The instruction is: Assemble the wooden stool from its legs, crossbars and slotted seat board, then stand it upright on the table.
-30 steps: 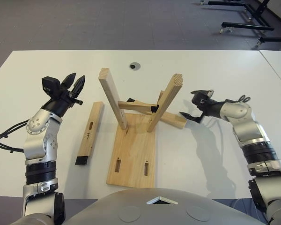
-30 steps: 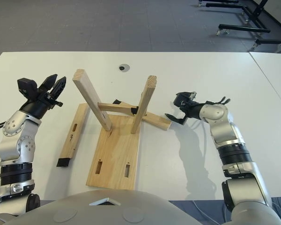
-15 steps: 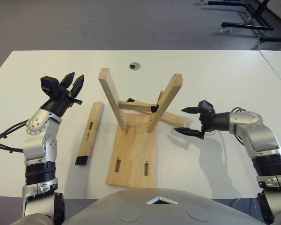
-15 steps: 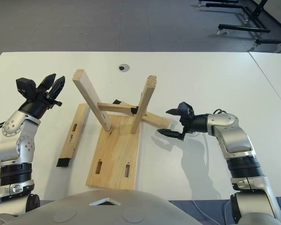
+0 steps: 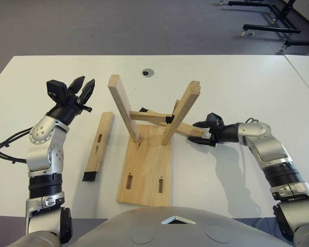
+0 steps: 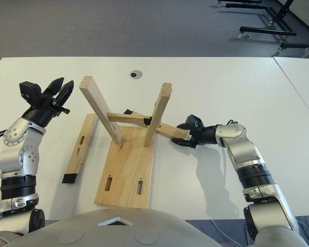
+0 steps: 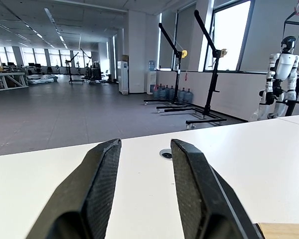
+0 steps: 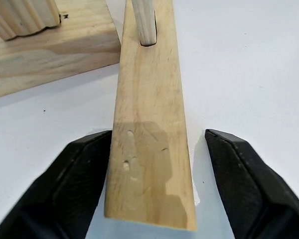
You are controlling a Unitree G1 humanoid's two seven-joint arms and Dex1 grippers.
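Plainly, end of lying leg [image 8: 149,124], between spread fingers [image 8: 82,181] of right claw [image 8: 158,133]

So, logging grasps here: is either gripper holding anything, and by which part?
Nothing is held. The right gripper is open astride the free end of the lying leg, not clamped; the left gripper is open and empty.

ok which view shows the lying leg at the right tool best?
Right wrist view: the lying leg ends between the fingers of the open right tool. The eye views show it partly behind a standing leg.
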